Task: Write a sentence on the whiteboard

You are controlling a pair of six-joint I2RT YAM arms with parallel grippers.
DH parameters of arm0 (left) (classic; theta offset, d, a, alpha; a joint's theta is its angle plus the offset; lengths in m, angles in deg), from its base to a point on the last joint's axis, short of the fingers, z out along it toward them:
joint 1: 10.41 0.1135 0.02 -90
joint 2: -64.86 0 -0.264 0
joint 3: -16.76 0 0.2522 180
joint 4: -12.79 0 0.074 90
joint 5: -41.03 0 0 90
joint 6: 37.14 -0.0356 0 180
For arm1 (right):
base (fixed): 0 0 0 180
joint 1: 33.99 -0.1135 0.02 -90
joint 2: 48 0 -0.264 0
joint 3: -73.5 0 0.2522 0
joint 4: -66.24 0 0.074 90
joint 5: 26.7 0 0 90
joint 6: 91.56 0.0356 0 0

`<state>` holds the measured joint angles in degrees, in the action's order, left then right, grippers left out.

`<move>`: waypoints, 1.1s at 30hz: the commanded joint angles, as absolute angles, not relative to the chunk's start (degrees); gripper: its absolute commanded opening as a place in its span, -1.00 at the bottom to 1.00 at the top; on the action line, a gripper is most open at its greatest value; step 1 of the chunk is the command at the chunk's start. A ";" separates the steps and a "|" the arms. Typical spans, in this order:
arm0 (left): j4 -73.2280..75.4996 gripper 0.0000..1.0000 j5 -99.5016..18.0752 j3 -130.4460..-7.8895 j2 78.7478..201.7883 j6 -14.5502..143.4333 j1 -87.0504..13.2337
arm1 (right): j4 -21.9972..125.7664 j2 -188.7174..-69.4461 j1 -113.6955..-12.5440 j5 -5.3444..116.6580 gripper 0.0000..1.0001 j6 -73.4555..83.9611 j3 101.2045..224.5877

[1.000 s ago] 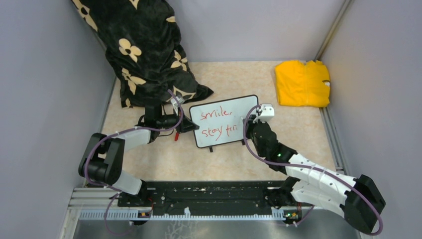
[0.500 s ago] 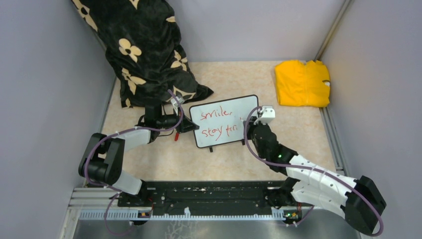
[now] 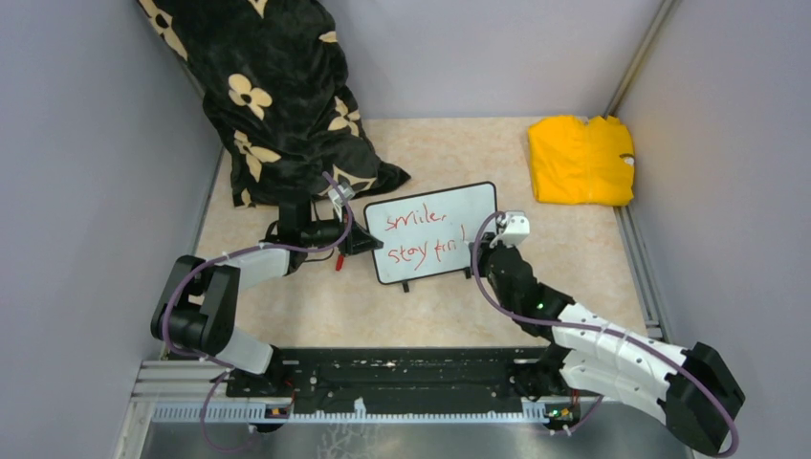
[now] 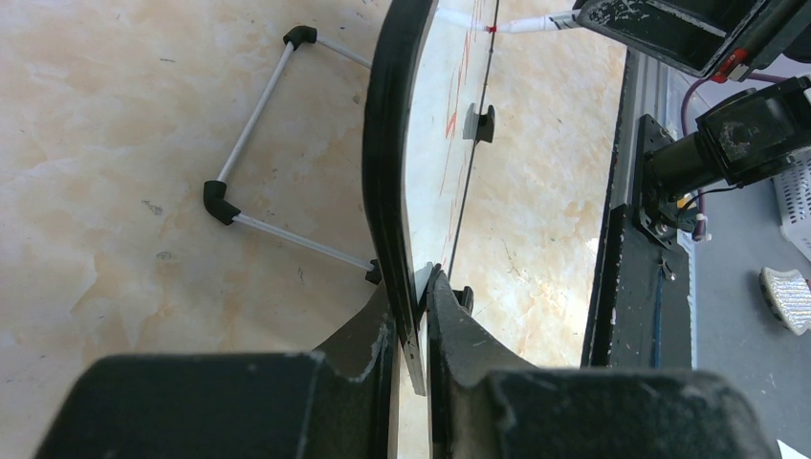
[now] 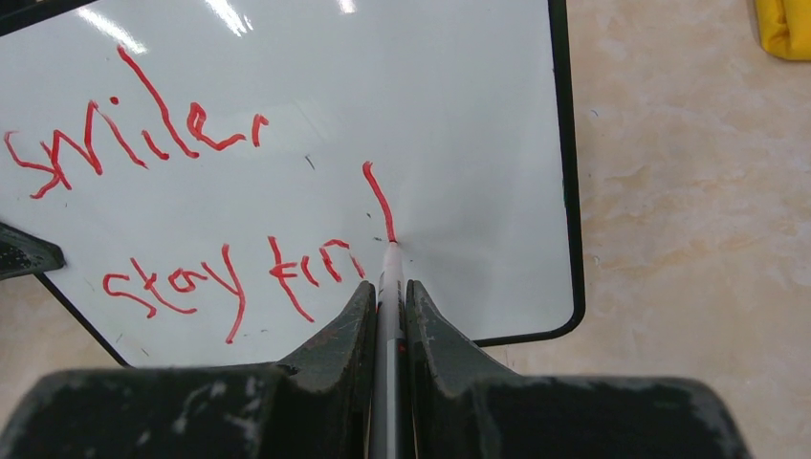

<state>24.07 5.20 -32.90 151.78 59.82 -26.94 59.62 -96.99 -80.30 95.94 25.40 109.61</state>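
The whiteboard [image 3: 449, 206] stands tilted at mid-table, black-framed. The sentence [image 3: 413, 236] is red scrawl in two lines, "smile," over "stay kin" [image 5: 230, 273], with a fresh downward stroke [image 5: 378, 196] after it. My left gripper [image 3: 368, 241] is shut on the whiteboard's left edge; in the left wrist view the frame [image 4: 383, 143] runs between its fingers [image 4: 413, 306]. My right gripper [image 5: 389, 287] is shut on a marker [image 5: 390, 263]. The red tip touches the board at the stroke's lower end, near the right edge [image 3: 475, 247].
A black cloth with cream flowers [image 3: 277, 96] hangs at the back left, reaching down behind the left gripper. A yellow folded cloth [image 3: 580, 160] lies back right. The board's wire stand [image 4: 258, 105] sits behind it. A small red item [image 3: 338, 260] lies by the left wrist. Grey walls enclose three sides.
The right gripper has drawn the marker down the board toward the near side, leaving a new red stroke after "kin". The left gripper and board have stayed still.
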 commanded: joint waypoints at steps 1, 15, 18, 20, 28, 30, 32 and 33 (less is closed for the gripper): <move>18.09 -1.00 -3.60 -31.87 155.12 53.56 -28.07 | 59.56 -96.08 -79.61 94.96 -1.00 26.52 108.76; 18.07 -1.00 -3.57 -31.85 155.25 53.57 -28.07 | 58.64 -94.68 -79.56 93.97 -1.00 27.72 107.22; 18.03 -1.00 -3.57 -31.86 155.22 53.57 -28.07 | 58.72 -94.73 -79.60 94.03 -1.00 27.60 107.44; 18.08 -1.00 -3.54 -31.80 155.24 53.57 -28.07 | 58.87 -94.75 -79.61 94.29 -1.00 27.56 107.77; 18.07 -1.00 -3.63 -31.75 155.26 53.57 -28.16 | 60.55 -96.16 -79.61 95.61 -1.00 25.77 110.78; 18.03 -1.00 -3.65 -31.80 155.23 53.57 -28.12 | 61.09 -96.78 -79.56 95.60 -1.00 25.37 111.50; 18.07 -1.00 -3.70 -31.77 155.25 53.55 -28.23 | 61.41 -97.31 -79.59 95.59 -1.00 25.10 112.14; 18.06 -1.00 -3.71 -31.79 155.22 53.56 -28.25 | 61.56 -97.53 -79.57 95.63 -1.00 25.01 112.40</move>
